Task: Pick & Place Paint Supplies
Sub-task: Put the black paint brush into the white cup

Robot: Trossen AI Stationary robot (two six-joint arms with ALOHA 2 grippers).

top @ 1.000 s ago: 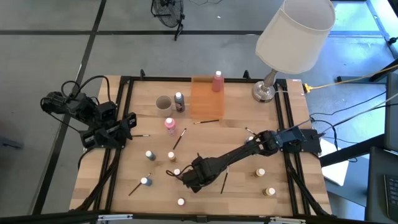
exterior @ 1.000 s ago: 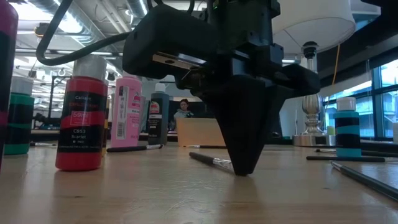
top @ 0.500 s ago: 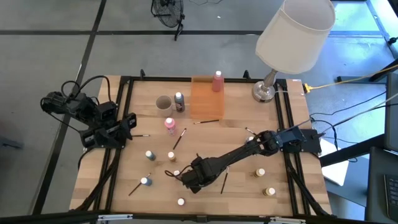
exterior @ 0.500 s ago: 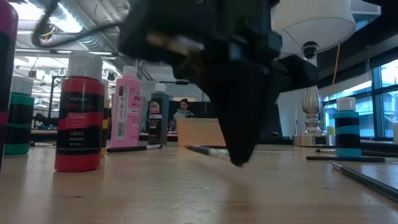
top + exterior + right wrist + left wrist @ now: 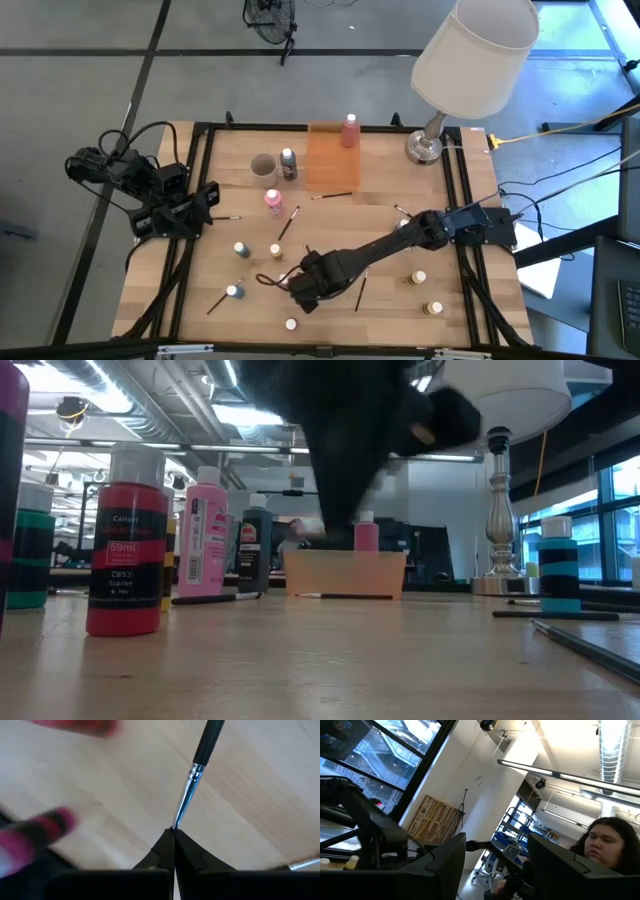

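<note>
My right gripper (image 5: 298,290) hangs above the table's near middle, shut on a thin dark paintbrush (image 5: 268,281) with a silver ferrule (image 5: 192,780). In the low view it is a dark blur (image 5: 350,450) up off the table. At the left edge my left gripper (image 5: 205,200) waits open, and its wrist view shows its two fingers apart (image 5: 495,870). A pink bottle (image 5: 272,201) and a dark bottle (image 5: 288,164) stand on the wood. Another pink bottle (image 5: 349,131) stands in the orange tray (image 5: 328,172). Small pots (image 5: 241,249) and loose brushes (image 5: 288,222) lie scattered. My right gripper pinches the paintbrush's bristle tip (image 5: 175,824) between its two shut fingertips, only at their free ends. The fingers come from above, pointing down. The brush slants away below them, its dark handle (image 5: 210,740) toward the table's back. Whether the handle end touches the wood I cannot tell.
A grey cup (image 5: 263,167) stands beside the dark bottle. A lamp (image 5: 432,142) stands at the far right. More pots (image 5: 420,277) (image 5: 233,291) (image 5: 291,324) and brushes (image 5: 360,292) (image 5: 216,302) lie around my right gripper. A person shows in the room in the left wrist view.
My right gripper, shut on the brush throughout, has risen from the table, most of it in the last half second. In the low view its fingertips have left the wood and gone up. The brush's held end has come up with it.
</note>
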